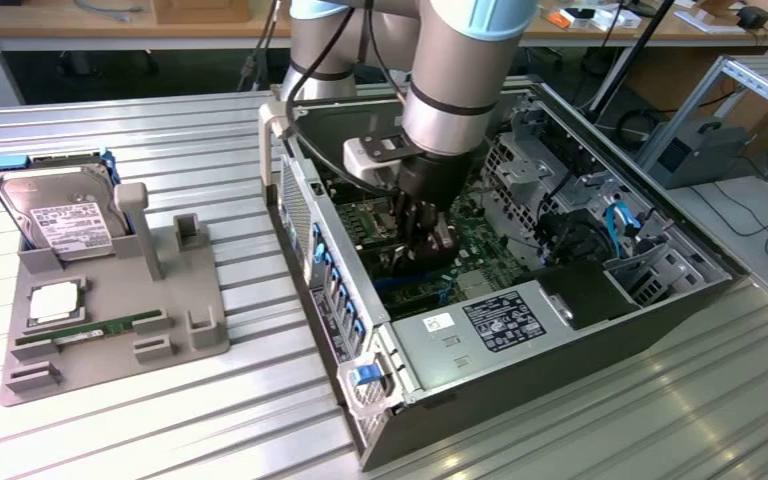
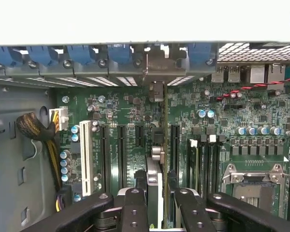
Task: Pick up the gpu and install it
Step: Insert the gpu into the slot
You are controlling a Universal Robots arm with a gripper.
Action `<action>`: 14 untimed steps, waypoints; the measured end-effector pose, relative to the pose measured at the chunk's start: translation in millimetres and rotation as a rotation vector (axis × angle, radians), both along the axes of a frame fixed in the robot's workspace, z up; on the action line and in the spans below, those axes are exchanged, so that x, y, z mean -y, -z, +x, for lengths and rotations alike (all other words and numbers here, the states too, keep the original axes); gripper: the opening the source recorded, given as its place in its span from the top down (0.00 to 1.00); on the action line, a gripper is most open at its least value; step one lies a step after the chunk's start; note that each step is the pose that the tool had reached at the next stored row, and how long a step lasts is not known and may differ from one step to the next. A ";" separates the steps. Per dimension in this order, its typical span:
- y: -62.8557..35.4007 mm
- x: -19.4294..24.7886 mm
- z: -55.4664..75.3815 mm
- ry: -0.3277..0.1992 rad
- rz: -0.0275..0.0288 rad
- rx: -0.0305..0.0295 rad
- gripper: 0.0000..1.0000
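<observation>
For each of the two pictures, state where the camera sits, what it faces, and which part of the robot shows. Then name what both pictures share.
Exterior view: off the arm, above, facing the open computer case on the slatted table; the arm shows, reaching inside.
Wrist view: on the wrist, facing the motherboard; the gripper holds the gpu edge-on over the slots.
Shared: motherboard, gripper.

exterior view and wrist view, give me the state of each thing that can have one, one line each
gripper: lowered inside the pc case, fingers closed on the gpu
gpu: held on edge over the motherboard's slots, bracket toward the rear openings
pc case: lying on its side, side panel off
cpu socket: empty
hard drive: leaning in the gray holder
ram stick: lying in the holder
</observation>
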State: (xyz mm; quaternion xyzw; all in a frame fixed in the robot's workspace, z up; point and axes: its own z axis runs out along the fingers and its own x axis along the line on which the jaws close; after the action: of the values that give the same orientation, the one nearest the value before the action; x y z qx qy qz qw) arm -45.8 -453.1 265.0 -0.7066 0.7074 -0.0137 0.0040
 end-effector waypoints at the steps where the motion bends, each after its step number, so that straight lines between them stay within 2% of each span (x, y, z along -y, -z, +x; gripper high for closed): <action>1: 0.9 0.0 -0.1 0.000 0.0004 0.0000 0.73; 6: 5.1 0.0 -0.5 0.000 0.0031 -0.0001 0.73; 14: 5.1 0.0 -0.5 0.000 0.0032 0.0000 0.73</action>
State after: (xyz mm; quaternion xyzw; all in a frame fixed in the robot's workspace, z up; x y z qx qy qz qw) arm -46.3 -453.1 260.0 -0.7066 0.7075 -0.0126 0.0051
